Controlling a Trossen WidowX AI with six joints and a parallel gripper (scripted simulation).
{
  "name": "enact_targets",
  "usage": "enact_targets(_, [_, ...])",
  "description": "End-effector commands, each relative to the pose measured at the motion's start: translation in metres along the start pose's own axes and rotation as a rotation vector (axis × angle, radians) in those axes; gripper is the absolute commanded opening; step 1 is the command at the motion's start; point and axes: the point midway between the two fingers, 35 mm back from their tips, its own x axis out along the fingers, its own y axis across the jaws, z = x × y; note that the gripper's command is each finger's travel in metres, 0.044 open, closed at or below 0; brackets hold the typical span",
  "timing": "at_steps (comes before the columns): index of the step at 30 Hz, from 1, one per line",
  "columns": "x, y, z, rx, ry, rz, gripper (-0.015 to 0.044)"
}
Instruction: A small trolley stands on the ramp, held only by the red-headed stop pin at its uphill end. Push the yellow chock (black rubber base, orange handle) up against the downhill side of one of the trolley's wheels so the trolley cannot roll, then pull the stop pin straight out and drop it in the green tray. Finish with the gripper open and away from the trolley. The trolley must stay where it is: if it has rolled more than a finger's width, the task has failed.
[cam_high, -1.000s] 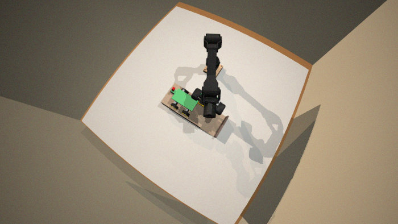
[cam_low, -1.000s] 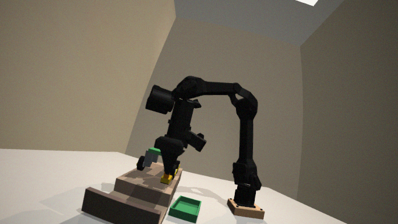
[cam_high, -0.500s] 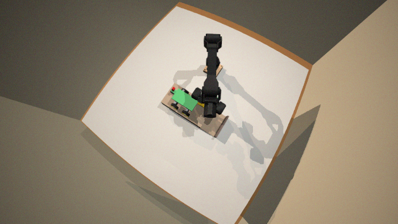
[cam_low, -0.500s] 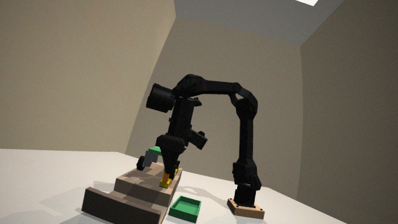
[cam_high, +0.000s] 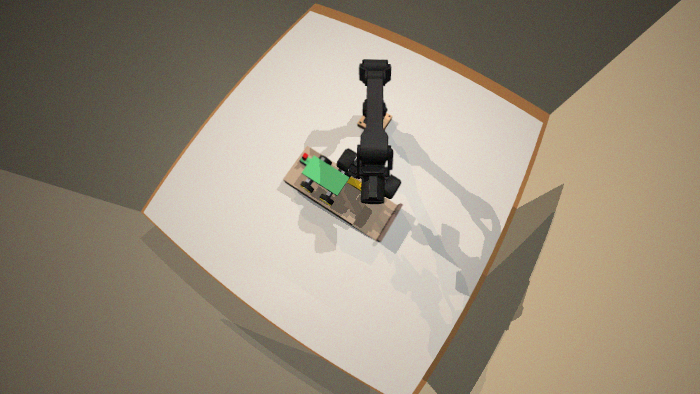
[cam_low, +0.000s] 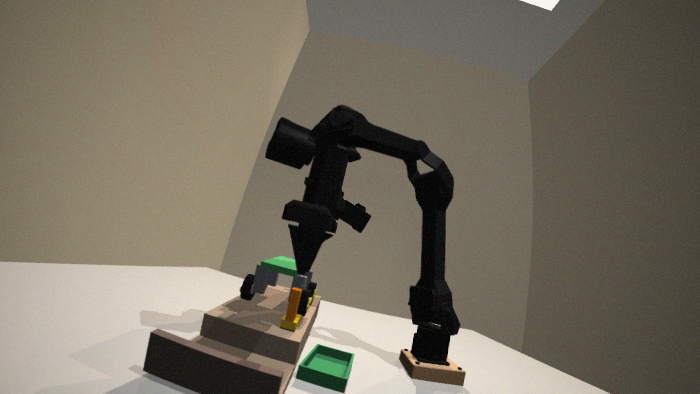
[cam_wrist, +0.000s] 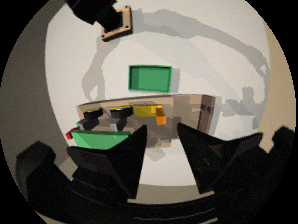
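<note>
The green-topped trolley (cam_high: 325, 175) (cam_low: 280, 264) (cam_wrist: 102, 140) stands on the ramp (cam_high: 295, 176) (cam_low: 245, 327) (cam_wrist: 186, 112). The red-headed stop pin (cam_high: 305, 156) (cam_wrist: 71, 133) is at its uphill end; the exterior view does not show it. The yellow chock (cam_high: 354, 183) (cam_low: 290, 322) (cam_wrist: 144, 110) lies just downhill of the near-side lower wheel (cam_wrist: 121, 111), its orange handle (cam_low: 294, 303) (cam_wrist: 160, 116) upright. Whether chock and wheel touch is unclear. My gripper (cam_low: 303, 272) (cam_wrist: 161, 127) is open and empty, above the handle. The green tray (cam_low: 321, 379) (cam_wrist: 150, 66) is hidden in the top view.
The ramp has a raised end board (cam_high: 391, 222) (cam_low: 210, 362) at its downhill end. The tray sits on the table beside the ramp, on the side of the arm's wooden base (cam_low: 437, 374) (cam_wrist: 126, 25). The trolley's top is close to one finger in the wrist view.
</note>
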Motion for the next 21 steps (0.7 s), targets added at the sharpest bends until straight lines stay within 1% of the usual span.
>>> enact_targets(1, [0.002, 0.0, 0.0, 0.0, -0.002, 0.001, 0.0242])
enact_targets(3, [0.002, 0.0, 0.0, 0.0, -0.002, 0.001, 0.0295])
enact_targets(7, [0.0, 0.004, -0.004, 0.076, 0.012, -0.006, 0.019])
enact_targets(13, [-0.009, 0.025, -0.021, 0.405, 0.063, -0.028, 0.019])
enact_targets(21, [-0.014, 0.095, -0.037, 0.887, 0.097, 0.042, 0.019])
